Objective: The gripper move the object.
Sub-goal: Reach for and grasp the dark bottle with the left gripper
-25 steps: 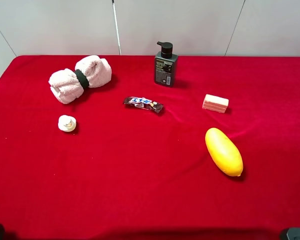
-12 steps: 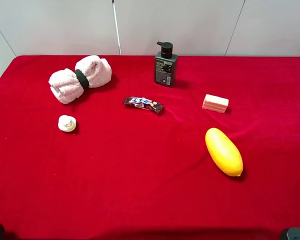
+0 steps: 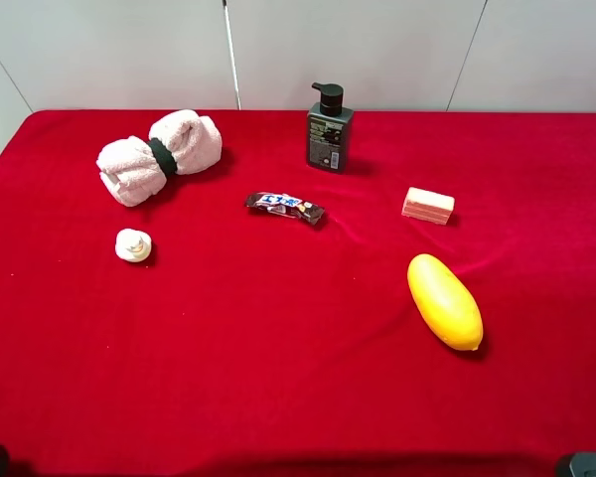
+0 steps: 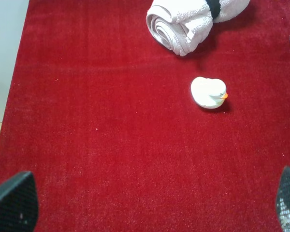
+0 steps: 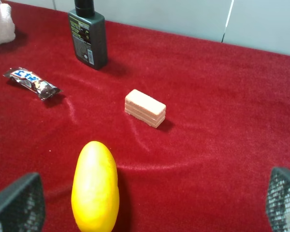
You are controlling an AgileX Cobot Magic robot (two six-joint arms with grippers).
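The dark pump bottle (image 3: 330,129) stands upright on the red cloth (image 3: 278,378), just beyond the candy bar (image 3: 286,207), untouched. The left gripper (image 4: 150,205) and the right gripper (image 5: 150,203) hang well apart from the candy bar, jaws spread wide, holding nothing.

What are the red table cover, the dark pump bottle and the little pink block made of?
The red cover looks like velvet or plush fabric: matte, with soft creases and brushed nap marks. The pump bottle is probably plastic: a dark, slightly glossy body with a printed label and a black pump. The pink block is unclear: matte, and its layered bands suggest wafer, soap or foam.
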